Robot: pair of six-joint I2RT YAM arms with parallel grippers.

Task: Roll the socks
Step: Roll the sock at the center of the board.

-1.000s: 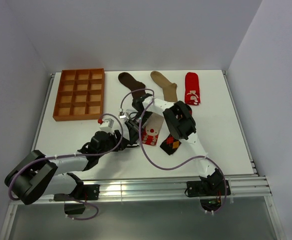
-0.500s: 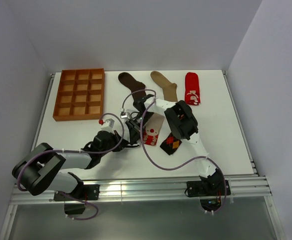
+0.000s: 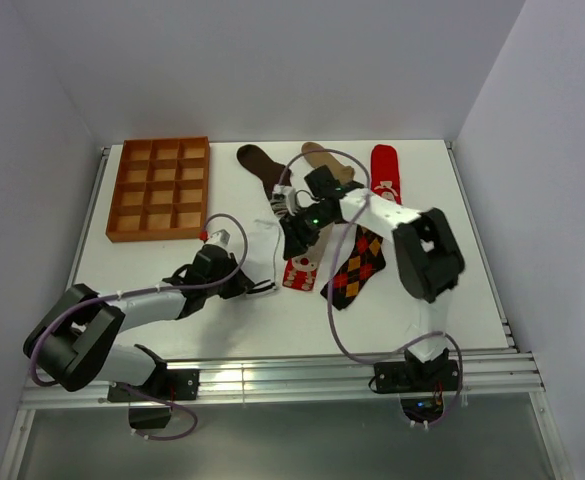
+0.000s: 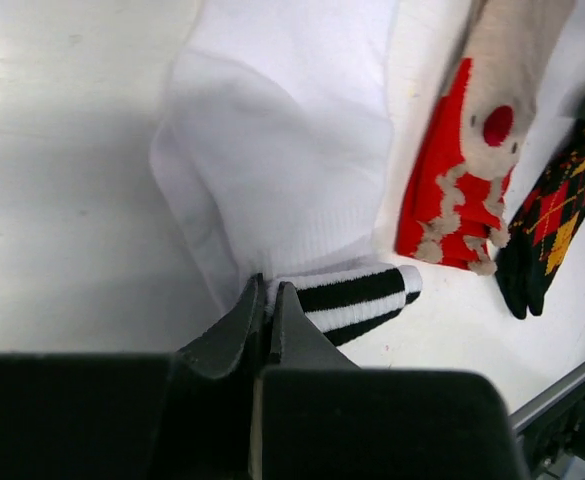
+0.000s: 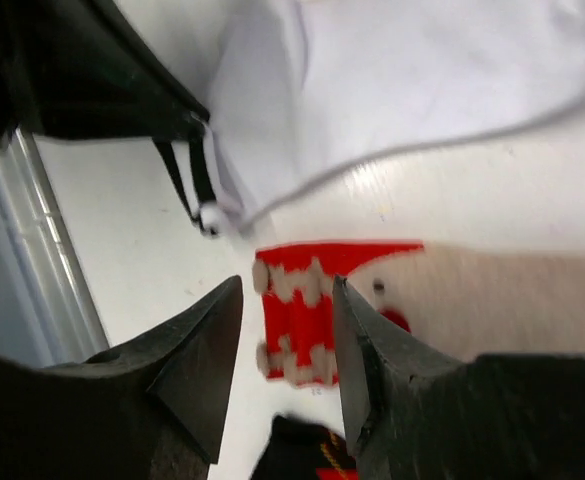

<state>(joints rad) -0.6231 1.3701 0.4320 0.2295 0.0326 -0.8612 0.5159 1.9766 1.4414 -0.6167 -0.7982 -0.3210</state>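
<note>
A: Entry, white black-striped sock (image 4: 282,150). Location?

B: Mid-worktop (image 3: 452,280), partly folded, just beside the beige red-toed sock (image 4: 462,190).

A: Left claw (image 4: 267,300)?

B: Clamped tight on the sock at its striped cuff.

A: Right claw (image 5: 285,290)?

B: Moderately parted and holding nothing, hovering above the red toe.

A: Hazards?

B: The pinch sits at the fabric's edge, so the cuff could slip free mid-roll and the fold spring open. The right claw, descending, might catch the neighbouring sock instead.
</note>
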